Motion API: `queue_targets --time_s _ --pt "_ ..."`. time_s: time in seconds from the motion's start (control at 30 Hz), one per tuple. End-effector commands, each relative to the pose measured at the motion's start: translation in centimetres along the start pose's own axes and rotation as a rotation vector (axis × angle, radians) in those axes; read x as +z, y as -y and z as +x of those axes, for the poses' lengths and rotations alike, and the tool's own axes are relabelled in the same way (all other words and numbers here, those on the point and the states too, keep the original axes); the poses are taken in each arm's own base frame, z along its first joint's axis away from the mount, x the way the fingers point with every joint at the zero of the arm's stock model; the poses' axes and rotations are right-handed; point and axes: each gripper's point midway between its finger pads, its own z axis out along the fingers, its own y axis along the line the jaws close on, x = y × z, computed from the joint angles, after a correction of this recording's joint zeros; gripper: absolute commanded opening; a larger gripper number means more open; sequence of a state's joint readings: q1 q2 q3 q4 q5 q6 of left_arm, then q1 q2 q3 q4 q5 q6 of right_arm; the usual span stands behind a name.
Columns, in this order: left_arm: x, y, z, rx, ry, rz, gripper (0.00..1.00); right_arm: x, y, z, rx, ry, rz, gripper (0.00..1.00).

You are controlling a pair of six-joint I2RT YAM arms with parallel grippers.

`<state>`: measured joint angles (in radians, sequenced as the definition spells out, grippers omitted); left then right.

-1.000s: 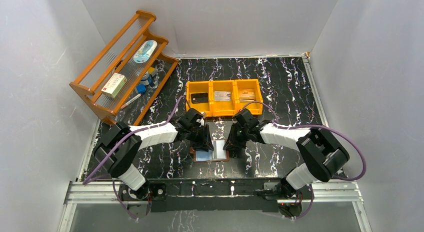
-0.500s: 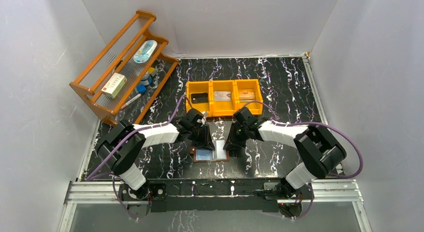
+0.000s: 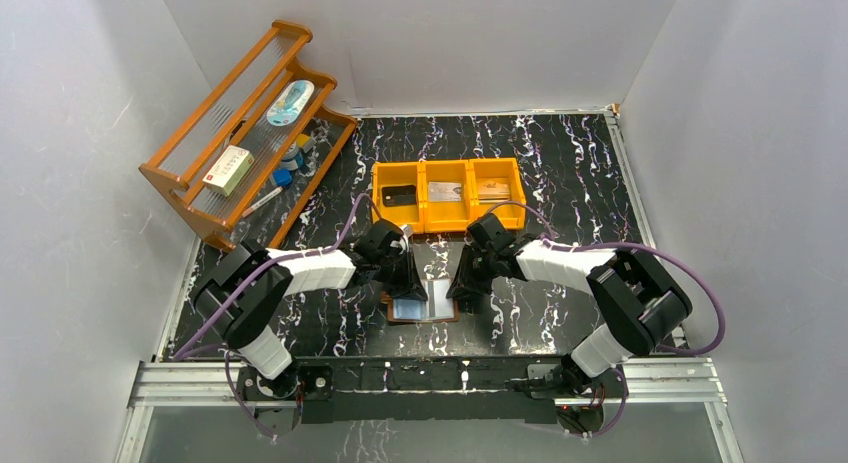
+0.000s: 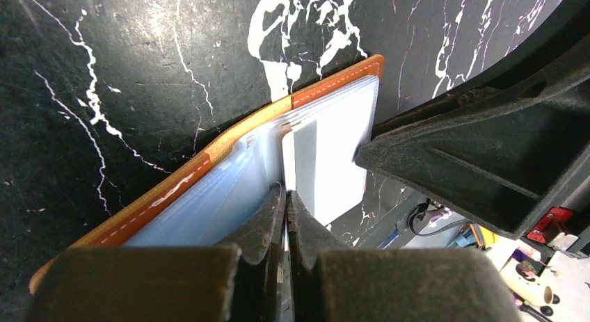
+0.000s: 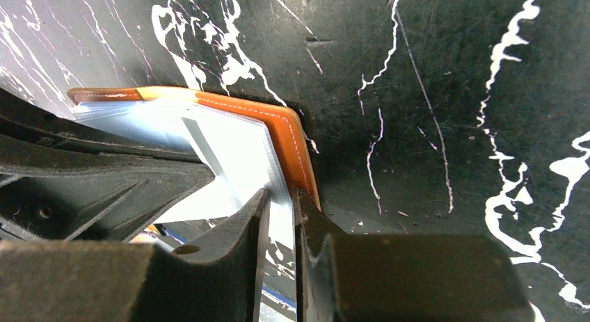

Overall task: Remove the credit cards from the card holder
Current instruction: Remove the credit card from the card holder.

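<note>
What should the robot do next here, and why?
Probably slide the left gripper back, drawing out the pale card it seems to pinch; the right gripper clamps the card holder at its edge, steadying it.

Lighting: bright, even, from above; soft shadows on counter (image 3: 560, 163). Glare: card holder (image 4: 243, 176) pockets. Blur: near fingers (image 4: 257, 228).

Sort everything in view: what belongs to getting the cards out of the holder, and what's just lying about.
Job in hand:
card holder
pale card in its pocket
black card, silvery card, tan card, each in the orange bin
left gripper, right gripper, both at the holder

Lying about:
wooden rack
white-and-red box, pale-blue pack, small bottles on it
</note>
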<state>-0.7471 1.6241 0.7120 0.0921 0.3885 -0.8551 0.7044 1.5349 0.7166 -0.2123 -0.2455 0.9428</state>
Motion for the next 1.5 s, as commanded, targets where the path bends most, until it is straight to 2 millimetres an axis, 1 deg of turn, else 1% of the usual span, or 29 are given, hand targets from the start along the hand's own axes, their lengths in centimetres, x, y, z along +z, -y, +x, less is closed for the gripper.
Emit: queue_targets --time_s 0.0,0.1,0.17,0.27,0.37,0.53,0.67,0.73,0.77,0.8,0.93,1.0,1.07,1.13,1.27,1.4,1.47 --pt "-0.9 0.5 0.1 0.038 0.028 0.000 0.00 0.9 2.2 -0.2 -0.003 0.027 0.101 0.26" --pt "-1.2 0.3 0.1 0.036 0.039 -0.010 0.00 0.8 1.7 -0.3 -0.011 0.028 0.079 0.24" --pt "-1.5 0.2 0.1 0.038 0.046 -0.014 0.00 0.9 1.1 -0.3 -0.026 0.025 0.044 0.16" --pt "-1.9 0.3 0.0 0.038 0.064 -0.010 0.00 0.8 0.6 -0.3 -0.028 0.026 0.013 0.12" --pt "-2.1 0.4 -0.1 0.042 0.072 -0.008 0.00 0.8 0.4 -0.3 -0.027 0.027 0.002 0.10" --pt "-1.6 0.4 0.0 0.034 0.051 -0.002 0.00 0.8 0.2 -0.2 -0.026 0.024 -0.013 0.07" --pt "-1.1 -1.0 0.3 -0.011 0.035 -0.073 0.10 1.2 0.8 0.2 -0.012 0.006 0.006 0.05" --pt "-1.1 -1.4 0.5 -0.025 0.038 -0.086 0.17 1.3 1.3 0.3 -0.006 0.001 0.028 0.03" --pt "-1.2 -1.6 0.5 -0.028 0.044 -0.090 0.26 1.4 1.4 0.3 -0.005 -0.001 0.032 0.01" --pt "-1.2 -1.8 0.4 -0.031 0.050 -0.098 0.30 1.4 1.4 0.4 -0.003 -0.003 0.033 0.00" --pt "-1.5 -2.5 0.4 -0.042 0.067 -0.138 0.41 1.6 1.7 0.4 0.000 -0.007 0.043 0.00" --pt "-1.5 -2.6 0.2 -0.043 0.073 -0.146 0.41 1.6 1.8 0.5 0.004 -0.010 0.048 0.00" --pt "-1.1 -2.2 0.4 -0.041 0.064 -0.113 0.41 1.7 1.8 0.5 0.003 -0.012 0.048 0.00" --pt "-0.6 -2.0 0.6 -0.049 0.044 -0.091 0.37 1.7 1.8 0.5 0.004 -0.013 0.043 0.00" --pt "0.6 -2.0 1.3 -0.083 0.011 -0.047 0.25 2.0 1.8 0.8 0.006 -0.031 0.040 0.00" --pt "0.8 -2.0 1.5 -0.133 0.032 -0.014 0.21 2.2 1.9 1.1 0.011 -0.044 0.036 0.00" --pt "0.7 -2.0 1.5 -0.144 0.047 0.001 0.17 2.2 1.9 1.0 0.012 -0.044 0.034 0.00"
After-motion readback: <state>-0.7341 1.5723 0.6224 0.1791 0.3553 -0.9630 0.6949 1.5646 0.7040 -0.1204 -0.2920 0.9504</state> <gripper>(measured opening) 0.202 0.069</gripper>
